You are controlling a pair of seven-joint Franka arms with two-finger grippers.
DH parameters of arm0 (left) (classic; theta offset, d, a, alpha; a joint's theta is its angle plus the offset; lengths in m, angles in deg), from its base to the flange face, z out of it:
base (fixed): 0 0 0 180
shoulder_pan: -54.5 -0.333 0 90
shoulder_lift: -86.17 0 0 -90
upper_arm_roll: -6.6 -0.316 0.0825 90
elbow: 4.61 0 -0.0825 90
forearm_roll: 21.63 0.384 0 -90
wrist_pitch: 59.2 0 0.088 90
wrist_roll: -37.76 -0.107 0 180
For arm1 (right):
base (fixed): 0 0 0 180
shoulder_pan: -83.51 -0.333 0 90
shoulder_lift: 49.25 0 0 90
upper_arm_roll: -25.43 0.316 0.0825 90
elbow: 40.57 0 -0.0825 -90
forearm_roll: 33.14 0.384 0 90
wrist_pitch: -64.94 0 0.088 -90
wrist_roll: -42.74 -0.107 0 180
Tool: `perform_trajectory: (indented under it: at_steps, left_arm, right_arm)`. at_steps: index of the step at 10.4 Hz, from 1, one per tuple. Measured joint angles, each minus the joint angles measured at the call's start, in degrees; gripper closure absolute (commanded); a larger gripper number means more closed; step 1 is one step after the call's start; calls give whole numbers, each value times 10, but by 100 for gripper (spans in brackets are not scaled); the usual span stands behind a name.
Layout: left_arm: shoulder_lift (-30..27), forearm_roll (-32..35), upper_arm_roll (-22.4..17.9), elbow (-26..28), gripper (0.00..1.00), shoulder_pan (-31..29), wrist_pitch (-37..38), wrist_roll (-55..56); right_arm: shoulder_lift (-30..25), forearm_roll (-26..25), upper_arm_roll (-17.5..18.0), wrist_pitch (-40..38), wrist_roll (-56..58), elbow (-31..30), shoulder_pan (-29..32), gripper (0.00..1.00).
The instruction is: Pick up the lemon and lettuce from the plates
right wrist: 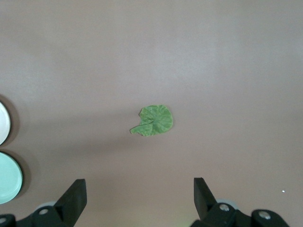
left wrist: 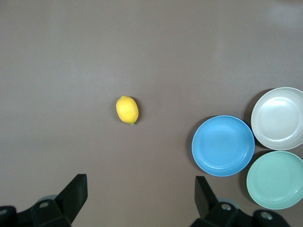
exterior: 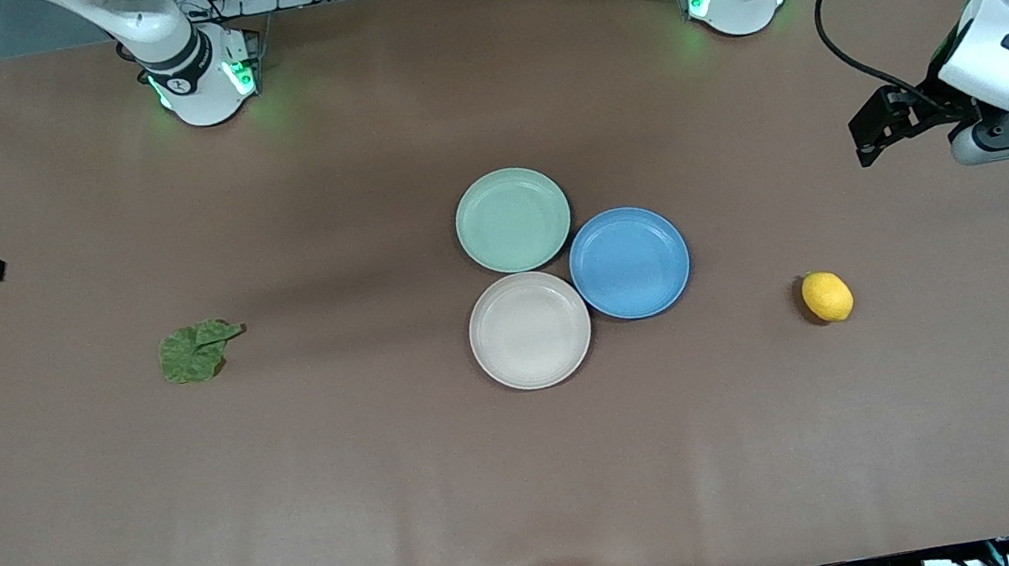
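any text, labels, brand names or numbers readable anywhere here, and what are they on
None can be read.
The mint green plate, beige plate, blue plate, lemon and lettuce carry no markings.
Clutter above the table's top edge is too small to read.

Three plates cluster mid-desk (exterior: 101, 549), rims touching or nearly so: one plate (exterior: 513, 219) farthest from front camera, second plate (exterior: 529, 330) nearest camera, third plate (exterior: 630, 262) beside both, toward left arm's end. Lemon (exterior: 827, 296) on bare desk toward left arm's end; lettuce (exterior: 193, 351) on bare desk toward right arm's end, both well apart from plates.
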Motion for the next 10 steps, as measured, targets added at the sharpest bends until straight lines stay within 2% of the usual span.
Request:
perform_trajectory:
  at_steps: [5, 10]
  left_arm:
    - [0, -2, -1, 0, 0, 0, 3, 0]
    - [0, -2, -2, -1, 0, 0, 3, 0]
  right_arm:
    - [-16, 2, -41, 0, 6, 10, -11, 0]
    - [-11, 2, -44, 12, 7, -5, -13, 0]
